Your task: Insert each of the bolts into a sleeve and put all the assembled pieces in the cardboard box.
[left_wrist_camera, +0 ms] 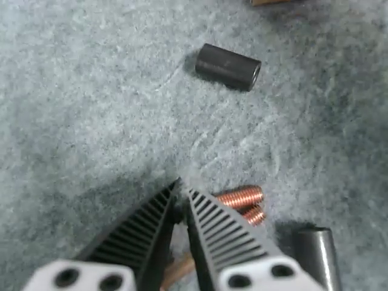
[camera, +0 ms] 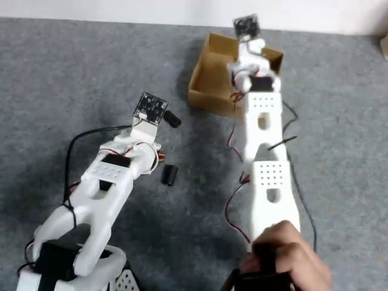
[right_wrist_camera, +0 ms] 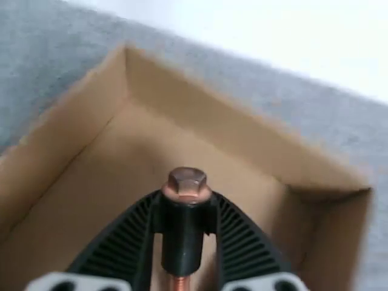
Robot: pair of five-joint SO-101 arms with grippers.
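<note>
Grey carpet (camera: 73, 73) covers the table, and a white wall (camera: 121, 9) runs along the top edge of the high view. One cardboard box (camera: 203, 82) stands at upper centre of that frame.

Two loose black sleeves lie left of centre. The upper sleeve (camera: 171, 119) is just right of the left arm's wrist camera, and the lower sleeve (camera: 169, 175) is beside that arm's forearm. The left wrist view shows two copper bolts (left_wrist_camera: 239, 197) lying side by side and touching, close to the fingertips. One black sleeve (left_wrist_camera: 228, 65) lies well apart from them and another dark sleeve (left_wrist_camera: 318, 254) lies near them.

There is one assembled piece (right_wrist_camera: 183, 230), a black sleeve with a copper hexagonal bolt head at one end and a threaded tip showing at the other.

The left arm (camera: 115, 176) rises from the lower left and slants up-right towards the centre. The left gripper (left_wrist_camera: 182, 187) points down at the carpet with its fingers drawn together to a thin slit. The right arm (camera: 267, 139) stretches from the bottom right straight up the frame, with its wrist over the box. The right gripper (right_wrist_camera: 185, 209) clamps the assembled piece by its sleeve, above the box's inner floor.
</note>
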